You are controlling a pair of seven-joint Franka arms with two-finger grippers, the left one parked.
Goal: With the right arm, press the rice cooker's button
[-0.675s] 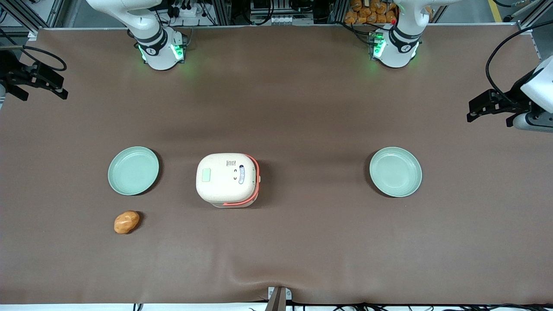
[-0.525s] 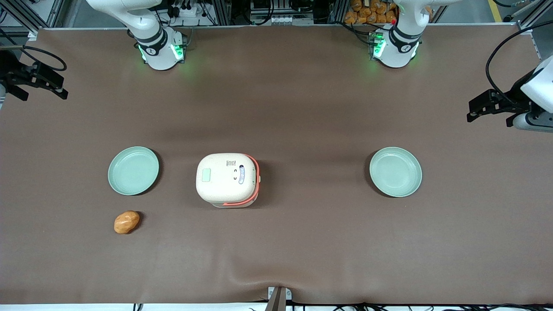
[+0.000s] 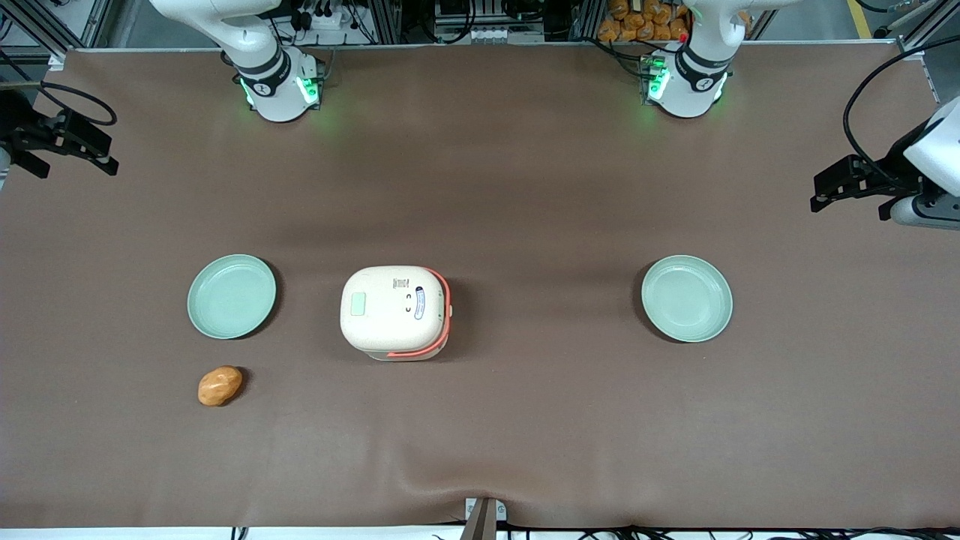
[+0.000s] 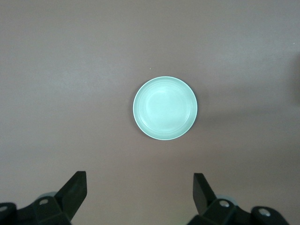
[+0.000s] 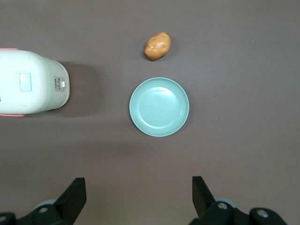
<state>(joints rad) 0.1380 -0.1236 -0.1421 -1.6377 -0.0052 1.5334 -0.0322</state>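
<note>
Above table edge, claw (image 3: 94,154) open, shifted slightly

Colours on the brown table (image 3: 525,187)

Cream rice cooker (image 3: 395,311) with an orange-red band; mint-green plates (image 3: 232,296); orange-brown potato (image 3: 220,385); black gripper (image 5: 136,199).

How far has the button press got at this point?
Nothing looks done: the rice cooker sits shut and untouched mid-table. The gripper hangs open at the working arm's end of the table, well clear of the cooker. The approach and the press are both left.

White right arm (image 3: 255,45), green base lights, black end effector (image 3: 56,139)
</note>
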